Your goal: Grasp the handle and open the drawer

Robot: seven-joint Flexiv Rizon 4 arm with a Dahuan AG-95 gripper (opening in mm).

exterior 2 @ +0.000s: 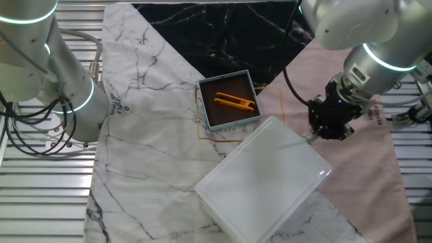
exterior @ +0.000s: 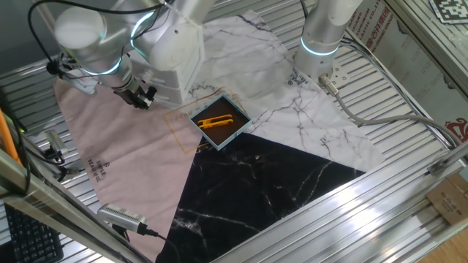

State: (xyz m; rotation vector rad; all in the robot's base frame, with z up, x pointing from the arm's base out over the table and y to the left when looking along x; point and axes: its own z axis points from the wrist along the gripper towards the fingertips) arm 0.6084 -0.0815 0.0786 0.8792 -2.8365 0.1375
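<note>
The small white boxy cabinet [exterior: 175, 51] stands at the back left; the other fixed view shows its flat top [exterior 2: 263, 179]. My gripper [exterior: 144, 96] is right at the cabinet's lower front face, where the drawer [exterior: 162, 86] sits. In the other fixed view the gripper [exterior 2: 325, 131] is up against the cabinet's right edge. The silver knob handle is right at the gripper's black fingers. I cannot tell whether the jaws are closed on it. The drawer does not show as pulled out.
A blue-edged square tray [exterior: 232, 133] with an orange tool [exterior: 216, 120] lies just right of the cabinet; it also shows in the other fixed view [exterior 2: 204, 101]. A second arm's base [exterior: 325, 29] stands at the back. Pink, white-marble and black-marble cloths cover the table.
</note>
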